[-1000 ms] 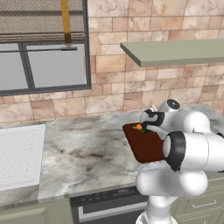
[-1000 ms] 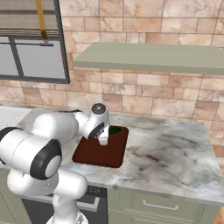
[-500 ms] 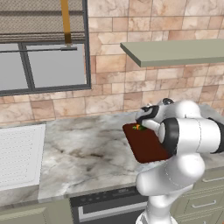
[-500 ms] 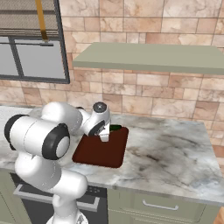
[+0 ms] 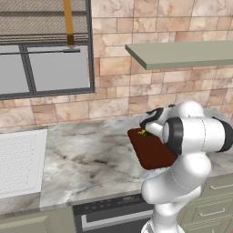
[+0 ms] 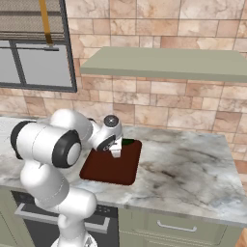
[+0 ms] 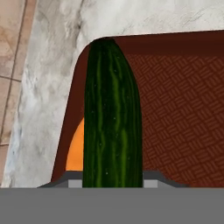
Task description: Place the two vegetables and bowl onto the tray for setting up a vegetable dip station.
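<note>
Gripper (image 6: 116,153) clamped on dark green cucumber (image 7: 113,118), hung over back corner of tray (image 7: 183,109) on marble counter (image 6: 193,169). Orange carrot (image 7: 75,146) lay on tray just beside cucumber, partly hidden.

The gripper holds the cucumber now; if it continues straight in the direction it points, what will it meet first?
Probably the tray: the gripper is shut on the cucumber, whose far tip reaches the tray's corner rim. A carrot lies beside it. Depth is unclear.

No readable text, labels or numbers anywhere, as far as views allow.
</note>
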